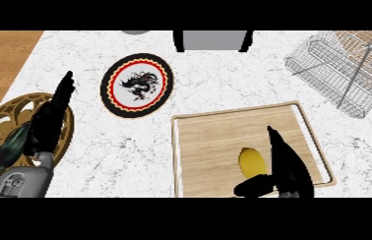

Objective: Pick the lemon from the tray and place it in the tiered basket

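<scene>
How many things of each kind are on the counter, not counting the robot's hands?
Lemon: 1
Wooden tray: 1
Wire tiered basket: 1
Round plates: 2, a patterned plate and a golden plate at the left edge
Grey things partly in view at the top edge: 2
Total: at least 7

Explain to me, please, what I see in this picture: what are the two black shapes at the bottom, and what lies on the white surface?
The picture is taken from the robot's head, looking steeply down at a white marble counter. The two black shapes are its hands on grey forearms. The left hand rests open near the left edge, fingers up, holding nothing. The right hand is over a wooden tray, right beside a yellow lemon; its straight fingers lie along the lemon and its thumb is below it, not closed round it. At the top right is a wire tiered basket, where the lemon should go. There is also a decorated plate with a black rim, and a golden round object under the left hand.
</scene>
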Controlling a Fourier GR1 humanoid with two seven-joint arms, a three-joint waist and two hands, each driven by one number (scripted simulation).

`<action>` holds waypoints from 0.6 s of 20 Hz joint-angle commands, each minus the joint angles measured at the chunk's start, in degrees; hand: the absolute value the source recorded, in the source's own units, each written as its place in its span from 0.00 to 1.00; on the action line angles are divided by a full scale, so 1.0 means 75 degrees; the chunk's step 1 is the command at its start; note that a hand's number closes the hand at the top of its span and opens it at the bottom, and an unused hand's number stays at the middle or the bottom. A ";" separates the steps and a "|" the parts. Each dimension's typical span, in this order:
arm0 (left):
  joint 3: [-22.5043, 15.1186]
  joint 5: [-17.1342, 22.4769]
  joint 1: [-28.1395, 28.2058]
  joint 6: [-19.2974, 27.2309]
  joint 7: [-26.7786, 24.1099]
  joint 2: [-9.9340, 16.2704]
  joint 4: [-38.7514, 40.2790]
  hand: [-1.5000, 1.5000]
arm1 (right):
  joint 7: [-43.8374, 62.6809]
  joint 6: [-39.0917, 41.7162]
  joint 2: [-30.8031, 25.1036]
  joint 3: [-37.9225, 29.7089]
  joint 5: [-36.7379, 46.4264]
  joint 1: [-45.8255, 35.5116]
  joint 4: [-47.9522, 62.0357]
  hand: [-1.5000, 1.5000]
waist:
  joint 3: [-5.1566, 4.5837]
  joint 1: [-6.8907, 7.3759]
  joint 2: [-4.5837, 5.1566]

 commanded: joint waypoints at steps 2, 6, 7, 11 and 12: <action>0.0201 0.0053 -0.0150 -0.0234 0.0064 0.0080 0.0041 0.50 | 0.0987 0.0237 0.0620 -0.0364 0.0131 -0.0705 0.0998 0.00 | 0.0003 0.0045 0.0010; 0.0138 -0.0108 -0.0008 -0.0125 0.0032 -0.0170 0.0008 0.50 | 0.0531 -0.0004 0.0831 -0.0221 0.0383 -0.0121 0.1176 0.00 | 0.0004 0.0009 0.0003; 0.0109 -0.0218 0.0226 -0.0087 -0.0360 -0.0239 0.0083 0.50 | 0.0603 0.0035 0.0976 -0.0232 0.0456 -0.0421 0.1378 0.00 | 0.0003 0.0026 0.0004; 0.0294 -0.0267 -0.0197 -0.0170 0.0014 -0.0227 0.0170 0.50 | 0.0275 0.0461 0.0908 -0.0674 0.0118 -0.0226 0.1312 0.00 | 0.0004 -0.0005 0.0001; 0.0035 -0.0543 0.0316 0.0159 0.0105 -0.0412 -0.0397 0.50 | 0.0895 0.0587 0.0992 -0.0511 0.0118 -0.0452 0.0964 0.00 | 0.0004 0.0031 -0.0010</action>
